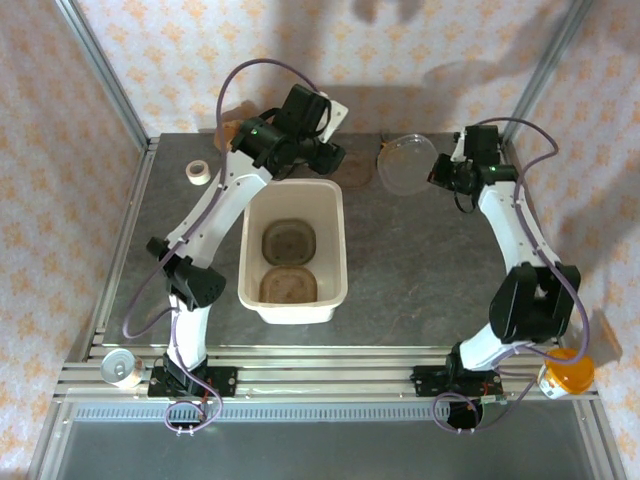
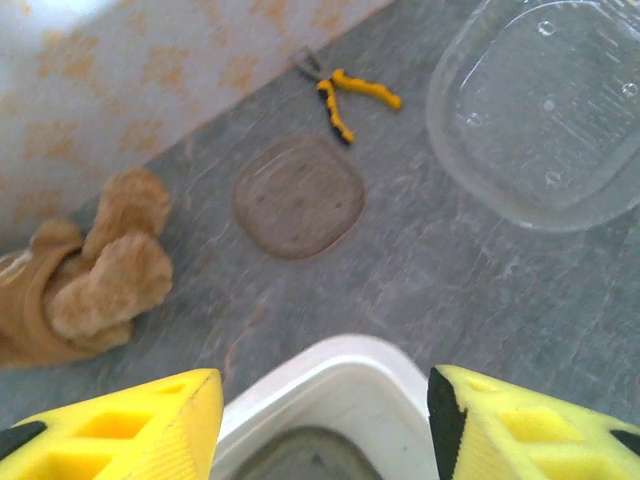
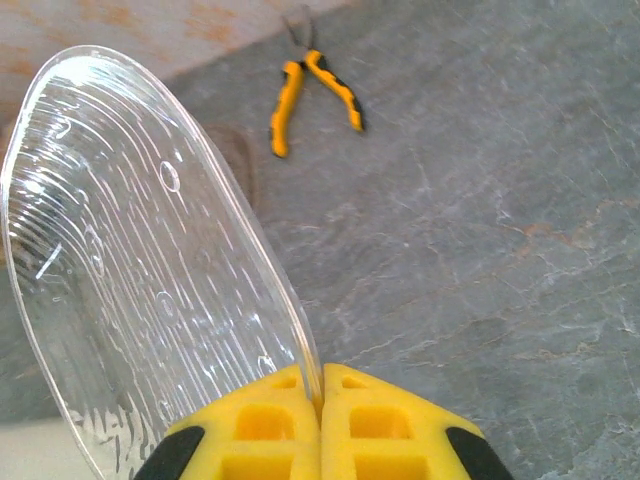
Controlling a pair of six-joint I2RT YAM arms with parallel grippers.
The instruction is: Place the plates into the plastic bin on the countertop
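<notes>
Pinching the thin rim of a clear plate point(image 3: 150, 270), the right gripper point(image 3: 320, 395) is seen with its yellow fingers pressed together on that edge. The plate is held tilted above the countertop point(image 3: 480, 250) and runs away from the jaws toward 11 o'clock in the wrist view. Seen from above, the plastic bin point(image 1: 292, 312) lies at about 8 o'clock from that gripper, well apart, with two plates point(image 1: 290, 240) laid flat inside it. The left gripper point(image 2: 325, 400) is held over the bin's far rim, jaws spread and nothing between them. A tinted plate point(image 2: 298, 195) lies flat on the countertop at 12 o'clock from those jaws in the left wrist view, just beyond the rim, and the left arm is judged the nearer to it
</notes>
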